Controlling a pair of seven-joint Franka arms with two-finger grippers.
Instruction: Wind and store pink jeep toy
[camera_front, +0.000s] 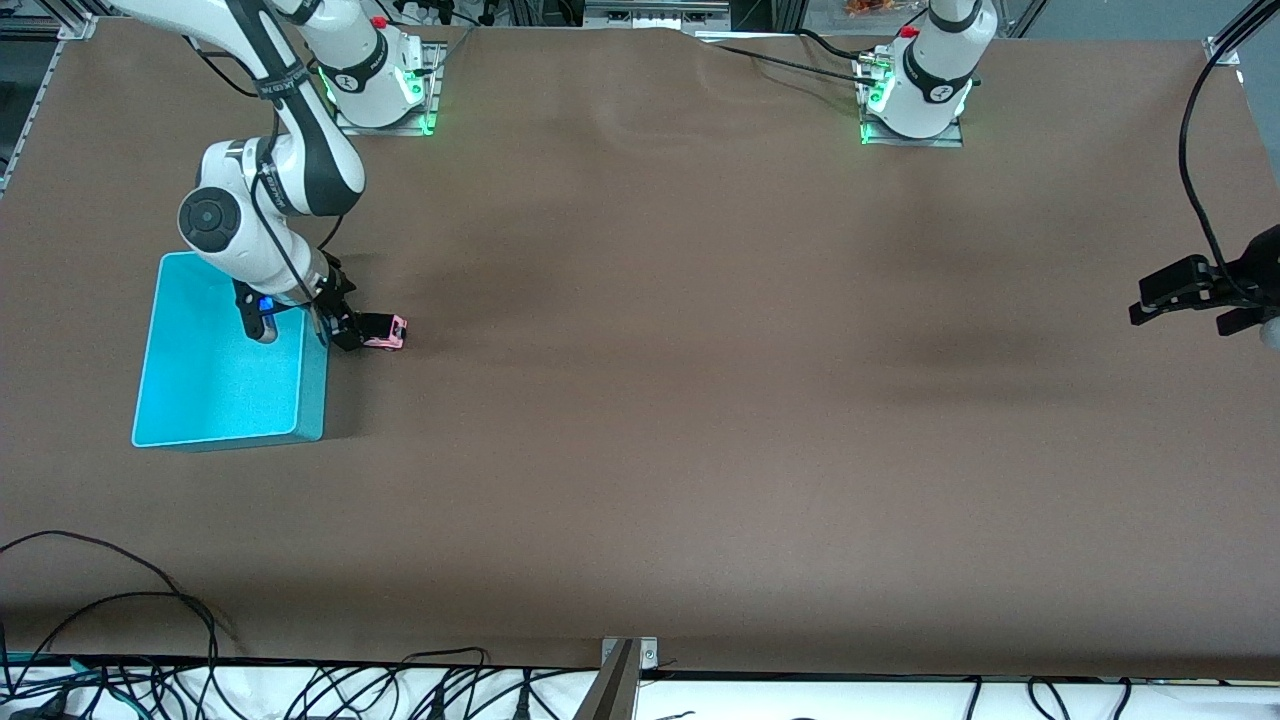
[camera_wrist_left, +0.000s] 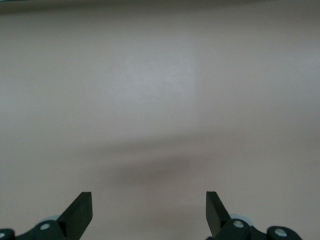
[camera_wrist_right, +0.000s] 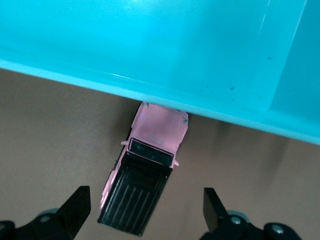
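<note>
In the front view, the small boxy pink jeep toy with a black roof (camera_front: 385, 331) sits on the brown desk (camera_front: 700, 400), just beside the turquoise plastic bin (camera_front: 312, 395) on the side toward the middle of the desk; the right end effector (camera_front: 345, 328) is low at the toy, between it and the bin wall, its fingers too hidden by the wrist to judge from here; the left end effector (camera_front: 1180, 295) hangs over bare desk at the left arm's end, where that arm waits.

In the left wrist view, the left end effector (camera_wrist_left: 149, 210) has its two dark fingertips (camera_wrist_left: 80, 212) spread wide apart, with only plain desk surface (camera_wrist_left: 160, 100) between them.

In the right wrist view, the right end effector (camera_wrist_right: 146, 210) stands open, with nothing gripped; the pink jeep toy (camera_wrist_right: 150, 165) lies on the desk (camera_wrist_right: 55, 130) between the spread fingertips (camera_wrist_right: 77, 210), touching neither; its pink bonnet end reaches the turquoise bin's wall (camera_wrist_right: 165, 92), though actual contact cannot be told.
</note>
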